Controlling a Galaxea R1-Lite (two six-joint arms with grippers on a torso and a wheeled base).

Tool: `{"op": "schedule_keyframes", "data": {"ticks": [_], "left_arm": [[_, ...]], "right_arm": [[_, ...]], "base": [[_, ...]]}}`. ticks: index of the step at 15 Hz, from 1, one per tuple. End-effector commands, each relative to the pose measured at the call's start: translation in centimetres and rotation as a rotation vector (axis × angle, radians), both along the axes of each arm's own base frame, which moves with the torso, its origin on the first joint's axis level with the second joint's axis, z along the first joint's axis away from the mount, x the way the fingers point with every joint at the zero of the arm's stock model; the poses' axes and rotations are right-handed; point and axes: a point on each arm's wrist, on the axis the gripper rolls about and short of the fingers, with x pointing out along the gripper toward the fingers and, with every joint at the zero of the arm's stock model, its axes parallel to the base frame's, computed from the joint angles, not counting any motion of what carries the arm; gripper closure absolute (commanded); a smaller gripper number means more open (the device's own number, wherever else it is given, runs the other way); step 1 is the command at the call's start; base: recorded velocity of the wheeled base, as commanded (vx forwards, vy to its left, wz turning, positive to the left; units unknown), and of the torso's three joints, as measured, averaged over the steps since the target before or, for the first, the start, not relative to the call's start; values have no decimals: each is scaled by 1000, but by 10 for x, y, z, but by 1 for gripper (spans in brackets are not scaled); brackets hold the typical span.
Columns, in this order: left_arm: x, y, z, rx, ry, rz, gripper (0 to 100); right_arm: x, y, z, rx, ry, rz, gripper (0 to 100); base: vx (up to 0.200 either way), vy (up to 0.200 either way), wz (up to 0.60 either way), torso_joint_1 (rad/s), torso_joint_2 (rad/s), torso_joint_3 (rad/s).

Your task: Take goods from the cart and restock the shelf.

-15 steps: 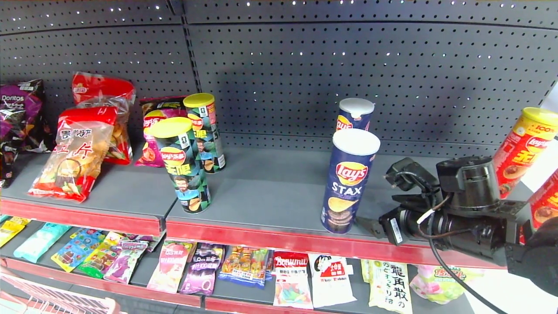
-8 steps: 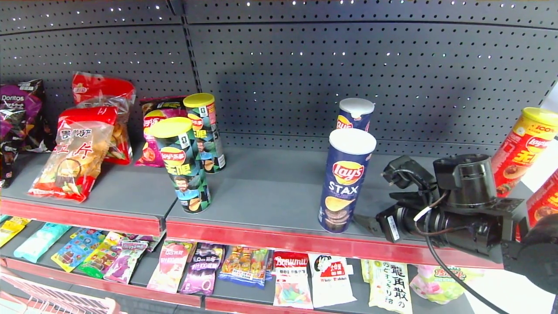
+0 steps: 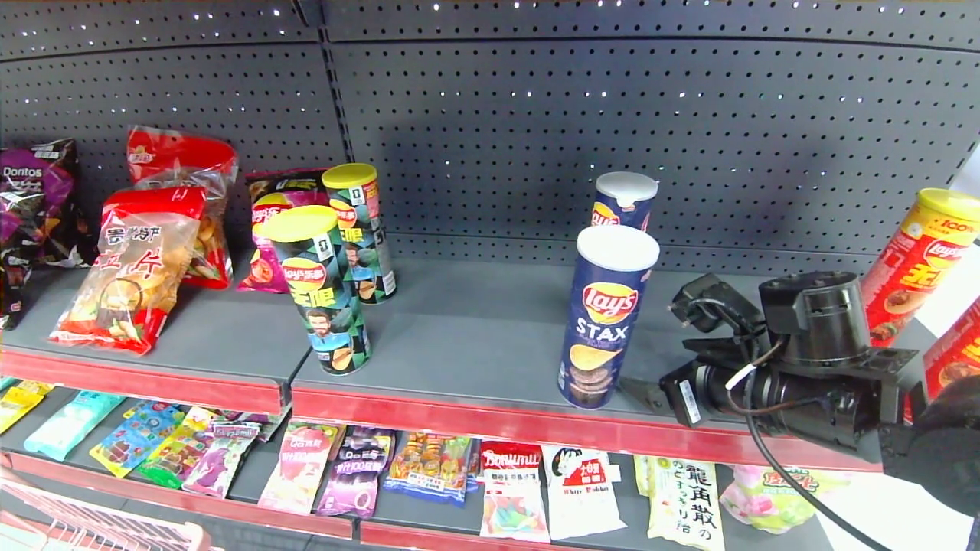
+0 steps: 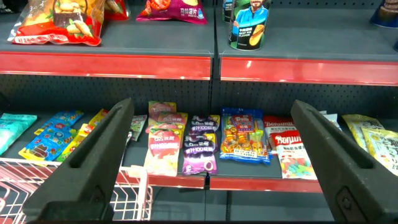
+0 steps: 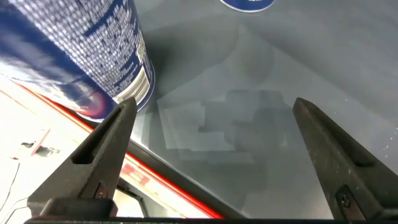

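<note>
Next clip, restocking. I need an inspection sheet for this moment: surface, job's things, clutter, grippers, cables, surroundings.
Surface: grey shelf with a red front edge.
Job's things: two blue cans upright, front can near the edge, rear can behind it; cart corner at lower left.
Clutter: green cans, snack bags, red cans.
Grippers: right gripper open beside the front can, holding nothing; left gripper open, empty, facing the lower shelf.
Cables: black cable hangs behind the right gripper.
Surroundings: pegboard behind the shelf.
</note>
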Motion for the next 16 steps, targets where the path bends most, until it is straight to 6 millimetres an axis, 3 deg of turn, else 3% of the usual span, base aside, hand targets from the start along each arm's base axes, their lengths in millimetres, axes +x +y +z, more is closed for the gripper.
{"op": "schedule_keyframes", "data": {"ticks": [1, 4, 6, 8, 9, 11, 16], "left_arm": [[0, 0, 0, -1, 2, 1, 0], [0, 0, 0, -1, 2, 1, 0], [0, 0, 0, -1, 2, 1, 0], [0, 0, 0, -1, 2, 2, 0], [0, 0, 0, -1, 2, 1, 0], [0, 0, 0, -1, 2, 2, 0], [0, 0, 0, -1, 2, 1, 0]], "right_arm": [[-4, -5, 5, 9, -16, -9, 0], [-35, -28, 33, 70, -115, -39, 0], [-90, -46, 43, 135, -185, 20, 0], [-130, -64, 33, 179, -209, 92, 0], [-160, -80, 13, 190, -213, 127, 0], [-195, -102, -14, 160, -243, 107, 0], [-240, -115, -40, 140, -333, -142, 0]], "base": [[0, 0, 0, 0, 0, 0], [0, 0, 0, 0, 0, 0], [0, 0, 0, 0, 0, 0], [0, 0, 0, 0, 0, 0], [0, 0, 0, 0, 0, 0], [0, 0, 0, 0, 0, 0], [0, 0, 0, 0, 0, 0]]}}
